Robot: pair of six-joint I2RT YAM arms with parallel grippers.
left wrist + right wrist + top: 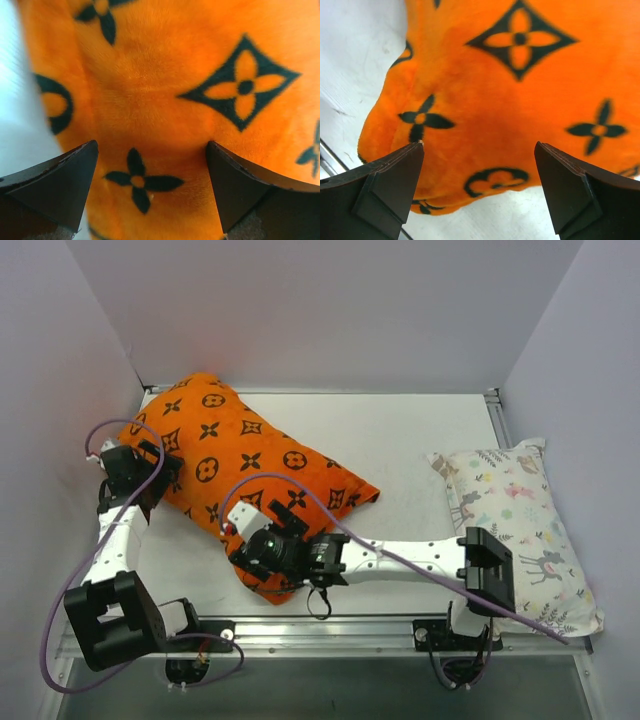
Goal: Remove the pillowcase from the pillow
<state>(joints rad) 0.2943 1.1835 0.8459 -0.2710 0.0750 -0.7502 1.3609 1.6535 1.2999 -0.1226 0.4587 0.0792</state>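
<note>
The orange pillowcase (pixel 235 455) with black flower and circle motifs lies diagonally on the left half of the table. It covers the pillow fully, so the white pillow is hidden. My left gripper (pixel 158 480) is at the case's left edge. In the left wrist view its jaws (pixel 151 145) stand open with the orange fabric (pixel 165 100) filling the gap and bulging between the fingertips. My right gripper (pixel 252 538) is over the case's near corner. In the right wrist view it (pixel 480 145) is open above the orange corner (pixel 485 110), with bare table showing below it.
A white pillow printed with pastel animals (pixel 520 530) lies at the right edge of the table. Grey walls close in the left, back and right sides. A metal rail (pixel 330 635) runs along the near edge. White tabletop (pixel 420 440) shows between the two pillows.
</note>
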